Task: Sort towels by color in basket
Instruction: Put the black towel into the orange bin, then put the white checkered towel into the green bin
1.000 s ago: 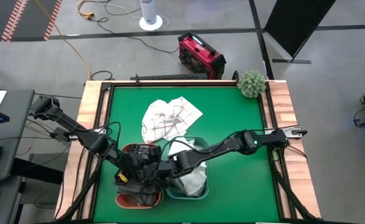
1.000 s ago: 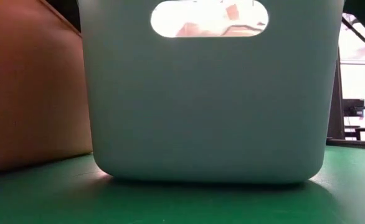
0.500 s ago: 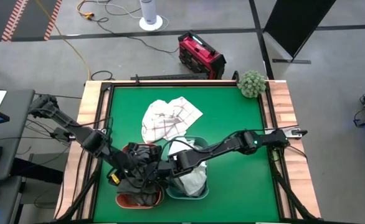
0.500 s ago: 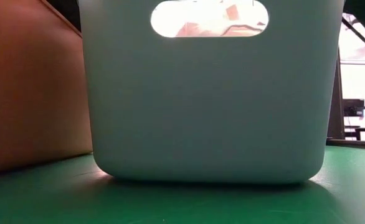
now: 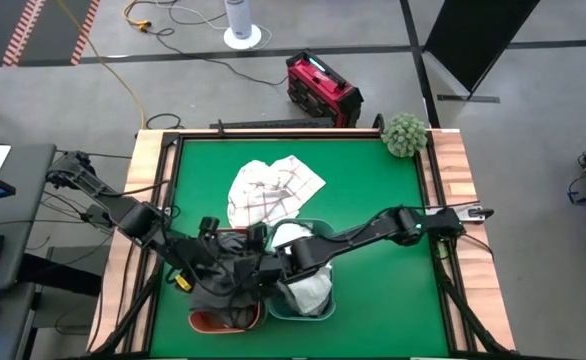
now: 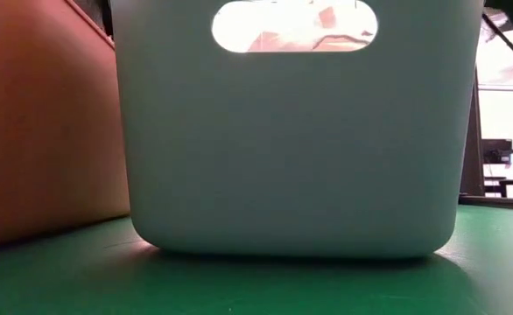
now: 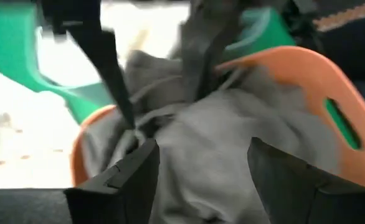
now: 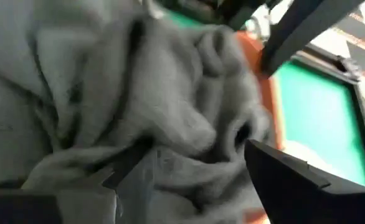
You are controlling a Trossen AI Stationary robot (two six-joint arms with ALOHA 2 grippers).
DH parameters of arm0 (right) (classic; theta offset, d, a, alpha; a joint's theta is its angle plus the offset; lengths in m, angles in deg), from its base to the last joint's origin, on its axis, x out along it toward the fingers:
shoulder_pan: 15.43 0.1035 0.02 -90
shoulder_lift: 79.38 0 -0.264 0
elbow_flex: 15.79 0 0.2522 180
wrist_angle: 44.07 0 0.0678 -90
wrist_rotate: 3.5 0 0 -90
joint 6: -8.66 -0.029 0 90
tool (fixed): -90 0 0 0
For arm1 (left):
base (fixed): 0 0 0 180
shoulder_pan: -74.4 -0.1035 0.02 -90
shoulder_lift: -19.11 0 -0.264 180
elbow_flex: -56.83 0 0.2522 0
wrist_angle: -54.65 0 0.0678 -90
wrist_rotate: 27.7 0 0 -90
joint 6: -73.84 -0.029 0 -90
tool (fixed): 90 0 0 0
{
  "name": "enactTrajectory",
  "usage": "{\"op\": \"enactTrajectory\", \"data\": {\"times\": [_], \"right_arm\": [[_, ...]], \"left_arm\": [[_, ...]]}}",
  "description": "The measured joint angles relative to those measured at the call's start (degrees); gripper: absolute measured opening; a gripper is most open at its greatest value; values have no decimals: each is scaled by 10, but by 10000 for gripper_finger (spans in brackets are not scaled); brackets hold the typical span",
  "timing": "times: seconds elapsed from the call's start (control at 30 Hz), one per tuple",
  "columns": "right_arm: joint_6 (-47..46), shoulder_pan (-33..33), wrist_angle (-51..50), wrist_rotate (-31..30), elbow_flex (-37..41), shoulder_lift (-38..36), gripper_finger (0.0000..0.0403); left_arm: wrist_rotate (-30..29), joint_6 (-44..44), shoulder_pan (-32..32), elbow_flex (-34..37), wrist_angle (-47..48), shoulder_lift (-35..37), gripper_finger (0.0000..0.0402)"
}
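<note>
Both grippers hang over the orange basket (image 5: 223,318). The left gripper (image 7: 201,165) gapes above grey towels (image 7: 220,149), gripping nothing. The right gripper (image 8: 189,180) stands wide too.

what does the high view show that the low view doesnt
Only the high view shows both arms meeting over the orange basket, the left gripper and right gripper at a grey towel there, a white red-checked towel lying on the green table, and the fuzzy green ball at the far corner. Only the low view shows the teal basket's oval handle cutout and the room behind. Both share the teal basket, the orange one beside it, and the green surface.
</note>
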Motion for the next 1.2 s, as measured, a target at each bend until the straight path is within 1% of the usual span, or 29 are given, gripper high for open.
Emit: {"op": "enactTrajectory", "data": {"times": [0.17,0.23,0.33,0.4,0.47,0.53,0.57,0.67,0.73,0.77,0.87,0.97,1.07,1.13,1.2], "right_arm": [[-31,14,-34,-5,-1,-51,281],[-49,21,-67,-27,-1,-67,281],[-85,25,-145,-69,-2,-80,281],[-118,22,-208,-85,-2,-83,281],[-153,18,-266,-87,-2,-83,281],[-182,13,-305,-91,7,-83,281],[-191,9,-313,-98,13,-83,281],[-197,-2,-338,-110,17,-82,281],[-195,-12,-345,-115,17,-82,281],[-193,-19,-346,-115,17,-83,281],[-168,-46,-339,-115,17,-82,281],[-135,-76,-306,-112,17,-82,281],[-101,-115,-265,-75,19,-79,281],[-80,-144,-227,-63,34,-77,281],[-68,-173,-200,-53,52,-75,281]], "left_arm": [[-68,-10,0,0,-13,0,234],[-81,-10,0,0,-19,0,234],[-84,-6,1,8,-40,-4,234],[-81,-8,4,34,-82,-4,234],[-80,-8,8,64,-120,-4,234],[-85,-2,9,96,-152,-5,234],[-97,7,8,109,-162,-5,234],[-162,42,-2,135,-171,-4,231],[-190,54,-12,142,-169,-4,226],[-191,54,-17,143,-167,-4,224],[-172,35,-23,142,-173,8,217],[-146,15,-23,129,-174,31,211],[-146,8,-23,122,-157,61,209],[-167,6,-23,121,-148,83,208],[-218,-10,-23,121,-167,104,208]]}}
